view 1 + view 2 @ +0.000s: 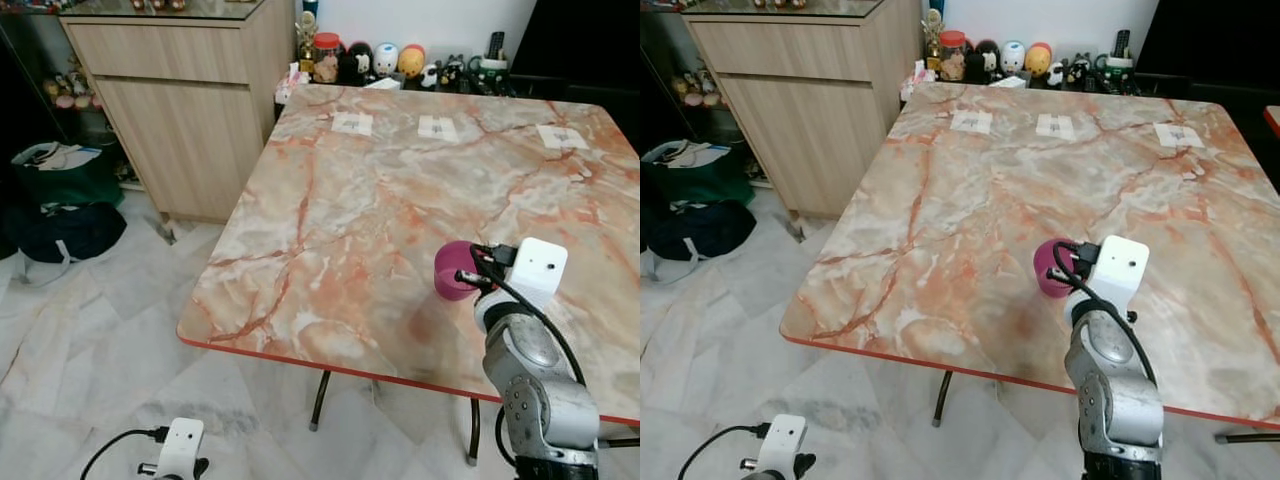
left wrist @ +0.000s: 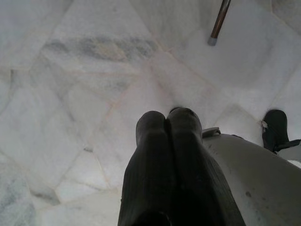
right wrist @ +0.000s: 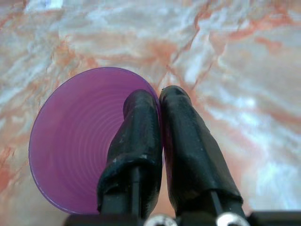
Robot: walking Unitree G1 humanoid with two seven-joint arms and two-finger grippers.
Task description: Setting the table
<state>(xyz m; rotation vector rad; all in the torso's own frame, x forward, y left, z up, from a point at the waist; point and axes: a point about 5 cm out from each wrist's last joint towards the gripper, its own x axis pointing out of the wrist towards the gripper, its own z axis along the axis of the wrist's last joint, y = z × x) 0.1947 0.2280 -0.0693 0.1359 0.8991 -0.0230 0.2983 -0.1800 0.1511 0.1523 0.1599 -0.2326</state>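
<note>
A purple cup (image 3: 75, 136) hangs just above the marble table (image 1: 400, 200), near its front right part. My right gripper (image 3: 160, 101) is shut on the cup's rim, one finger inside the cup and one outside. In the head views the cup (image 1: 452, 270) shows just left of the right wrist. My left gripper (image 2: 167, 117) hangs low beside me over the floor, shut with nothing in it.
Three small white cards (image 1: 437, 127) lie in a row near the table's far edge. Figurines and jars (image 1: 385, 60) stand behind the table against the wall. A wooden cabinet (image 1: 180, 90) is at the left, with bags (image 1: 60, 200) on the floor beside it.
</note>
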